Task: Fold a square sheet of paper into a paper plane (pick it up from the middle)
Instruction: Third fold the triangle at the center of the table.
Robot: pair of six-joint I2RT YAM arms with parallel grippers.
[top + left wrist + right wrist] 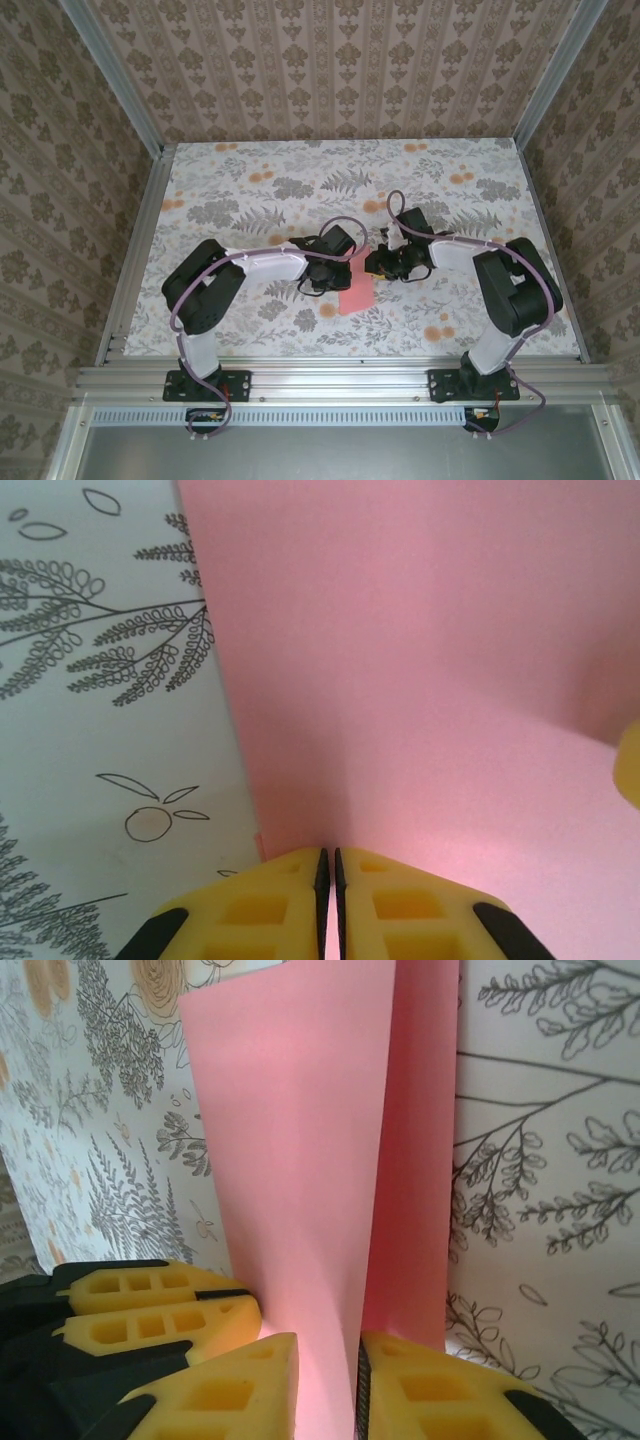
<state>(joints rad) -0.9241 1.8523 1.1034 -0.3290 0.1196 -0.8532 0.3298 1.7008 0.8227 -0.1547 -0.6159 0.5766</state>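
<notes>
The left gripper (328, 872) has its yellow fingers (260, 900) pressed together, with only a thin dark slit between the pads, and they rest on top of the salmon-pink sheet of paper (430, 680), not pinching it. From there the paper spreads away from the fingertips as a broad smooth surface, its straight left edge lying against the floral tabletop (90, 730)

The right gripper (356, 1365) is still closing on the paper: its two yellow fingertips straddle the sheet. In the right wrist view the sheet rises from between the fingertips in two layers, a wider front panel ending in a sharp straight edge and a narrower strip behind it on the right. The left gripper's fingertips sit just beside the paper on the left of that view

From the top camera the two grippers meet tip to tip near the middle of the table, and the paper shows as a small pink patch directly below them, toward the near edge. Whether its lower end rests on the tabletop cannot be told. Both arms reach inward from their bases on the aluminium rail (340, 378)
</notes>
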